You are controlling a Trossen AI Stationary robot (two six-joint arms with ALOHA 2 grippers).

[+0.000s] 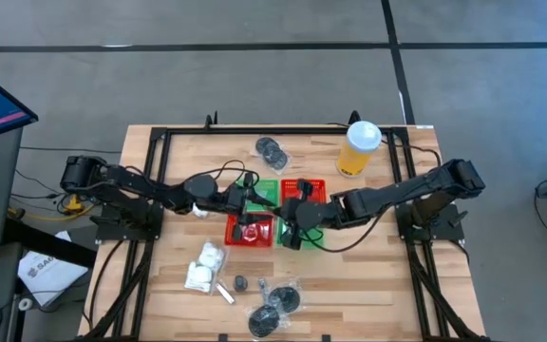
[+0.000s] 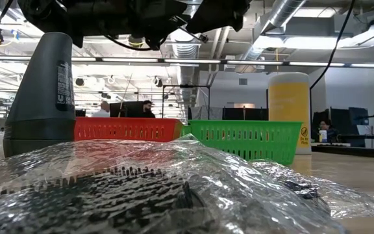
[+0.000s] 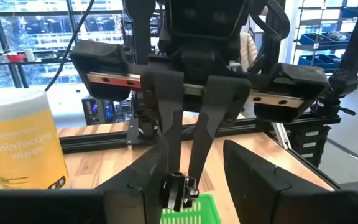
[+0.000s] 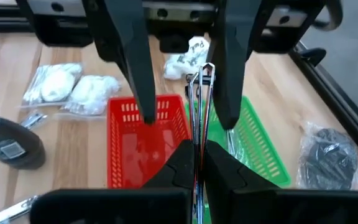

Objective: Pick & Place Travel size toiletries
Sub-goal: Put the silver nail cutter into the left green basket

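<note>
The right gripper (image 4: 197, 152) hangs over the middle of the light wooden table (image 1: 378, 266), its fingers pressed together on a thin silvery-white tube (image 4: 202, 93) that sticks straight out ahead of them. Facing it nose to nose is the left gripper (image 4: 188, 118). Its two dark fingers stand apart, one on each side of the tube's far end, and I cannot tell whether they touch it.

Directly beneath both grippers sits a square red mesh basket (image 4: 129, 115) with a square green mesh basket (image 4: 260, 143) touching its side; the high view shows further red and green baskets packed against them. Beyond the left gripper lie white puffy packets (image 4: 73, 87) in clear wrap. A dark grey plastic bottle (image 4: 11, 143) stands near the red basket, well off to one side of the right gripper. A dark grey round disc in crinkled clear plastic (image 4: 328, 158) lies past the green basket on the other side. A tall yellow wipes cup with a white lid (image 3: 20, 143) stands behind the right gripper, well apart.
</note>
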